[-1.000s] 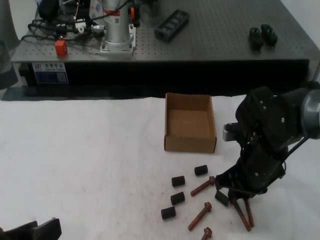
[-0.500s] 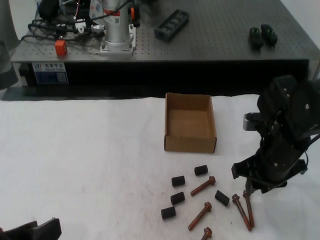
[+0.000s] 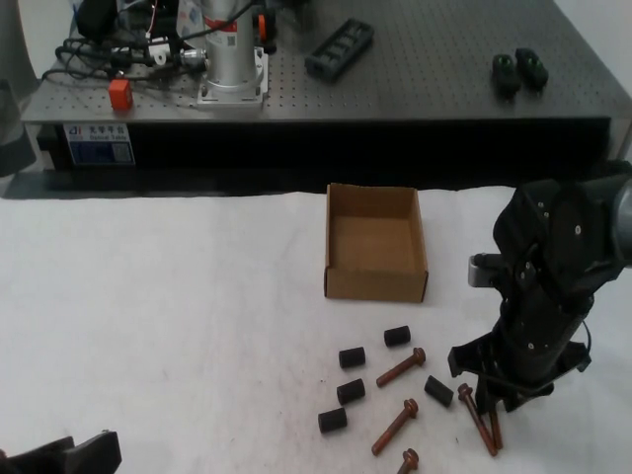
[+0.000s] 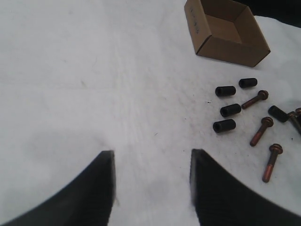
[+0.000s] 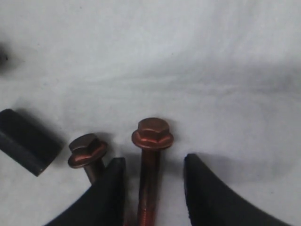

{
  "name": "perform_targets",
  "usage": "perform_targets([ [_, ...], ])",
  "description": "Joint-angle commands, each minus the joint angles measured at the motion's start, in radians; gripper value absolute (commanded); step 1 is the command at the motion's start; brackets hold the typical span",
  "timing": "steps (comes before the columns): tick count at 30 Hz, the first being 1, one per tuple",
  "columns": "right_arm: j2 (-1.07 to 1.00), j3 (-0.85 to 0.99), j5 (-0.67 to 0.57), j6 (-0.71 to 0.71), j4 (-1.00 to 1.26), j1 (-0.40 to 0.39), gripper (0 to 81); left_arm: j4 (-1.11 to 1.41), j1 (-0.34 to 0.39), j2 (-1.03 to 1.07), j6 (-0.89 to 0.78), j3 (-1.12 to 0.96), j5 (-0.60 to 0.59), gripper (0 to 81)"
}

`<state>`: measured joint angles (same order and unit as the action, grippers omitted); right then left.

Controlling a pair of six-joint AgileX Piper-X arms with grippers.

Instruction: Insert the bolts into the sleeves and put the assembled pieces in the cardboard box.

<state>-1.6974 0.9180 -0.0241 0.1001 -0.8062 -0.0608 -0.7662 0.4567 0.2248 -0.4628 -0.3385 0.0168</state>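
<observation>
A copper-coloured metal bolt with a hexagonal flanged head (image 5: 152, 134) is lying on the white cloth-covered surface (image 5: 188, 56). Its shank is running back between the two black fingers of the right pincer (image 5: 154, 162). That pincer is standing released, its fingers flanking the shank with a gap on either side and neither one pressing it. A second bolt of the same kind (image 5: 88, 149) is lying just beside the first, with its head outside one finger and its shank passing behind that finger. A short black cylindrical sleeve (image 5: 26, 141) is resting near the second bolt's head, apart from it.

In the high view the right arm is leaning over this pair at the near right of the surface. To their left a third bolt (image 3: 401, 367), a fourth bolt (image 3: 395, 427) and a fifth bolt (image 3: 408, 459) are lying loose. Among them four more sleeves are lying scattered: the sleeve nearest the box (image 3: 397, 336), a middle sleeve (image 3: 352, 357), a lower sleeve (image 3: 351, 392) and the nearest sleeve (image 3: 333, 422). None of them is touching a bolt.

Beyond the pieces an open brown cardboard box (image 3: 375, 242) is sitting upright on the cloth.

The left pincer (image 4: 150, 155) is hanging released over plain cloth at the near left, well apart from the bolts and sleeves.
</observation>
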Motion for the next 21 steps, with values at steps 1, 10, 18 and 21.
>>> perform_targets([
  [1,0.002,0.007,-0.01,0.005,0.006,0.0,24.8,0.012,-0.003,-0.008,-0.007,0.003,-0.001,36.7],
  [10,-0.026,0.006,-0.01,-0.012,0.009,0.0,0.8,0.02,-0.003,-0.006,-0.004,0.002,-0.006,36.7],
  [18,0.117,0.006,-0.07,-0.012,0.019,0.032,0.8,0.238,-0.003,0.17,0.05,-0.006,-0.158,36.7],
  [21,0.234,0.006,-0.085,-0.035,-0.022,0.058,0.8,0.256,-0.003,0.321,0.119,-0.055,-0.256,36.5],
])
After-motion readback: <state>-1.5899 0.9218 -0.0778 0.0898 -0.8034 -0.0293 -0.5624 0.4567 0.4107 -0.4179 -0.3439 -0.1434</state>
